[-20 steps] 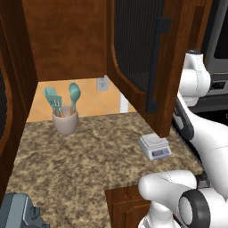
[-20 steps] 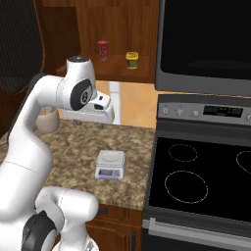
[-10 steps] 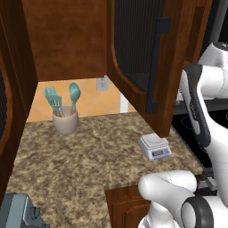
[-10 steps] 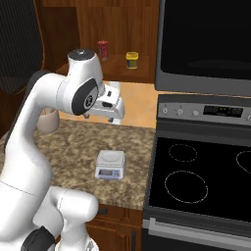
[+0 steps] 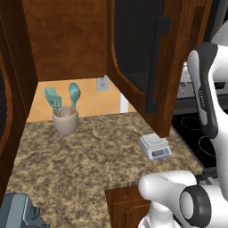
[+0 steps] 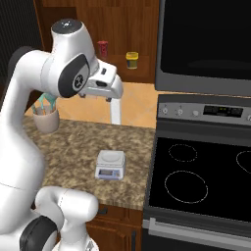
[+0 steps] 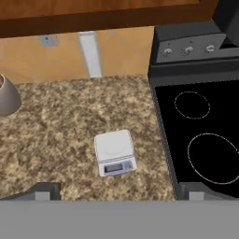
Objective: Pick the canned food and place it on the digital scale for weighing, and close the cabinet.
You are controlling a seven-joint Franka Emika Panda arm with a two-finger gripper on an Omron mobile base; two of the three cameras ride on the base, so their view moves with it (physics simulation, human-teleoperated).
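Note:
The canned food [image 6: 131, 60], a small yellow tin with a darker lower body, stands on the shelf inside the open cabinet [image 6: 128, 24]. The cabinet's door [image 5: 147, 53], with its dark ribbed panel and bar handle [image 5: 154, 67], swings out over the counter. The light-grey digital scale [image 6: 110, 164] [image 5: 154, 146] [image 7: 114, 151] sits bare on the granite counter near the stove. My gripper [image 7: 119, 195] is open, its fingertips far apart, and looks down on the scale from well above. In the right base view my hand [image 6: 105, 82] hangs below and left of the tin.
A red can [image 6: 102, 49] stands left of the yellow tin on the shelf. A beige holder with teal utensils [image 5: 65, 119] sits at the back left of the counter [image 7: 60, 126]. A black stovetop [image 6: 206, 181] borders the counter on the right, with a dark microwave [image 6: 206, 39] above.
My arm has lifted; the hand rose and shifted right, closer to the cabinet shelf. The scale and cans have not moved.

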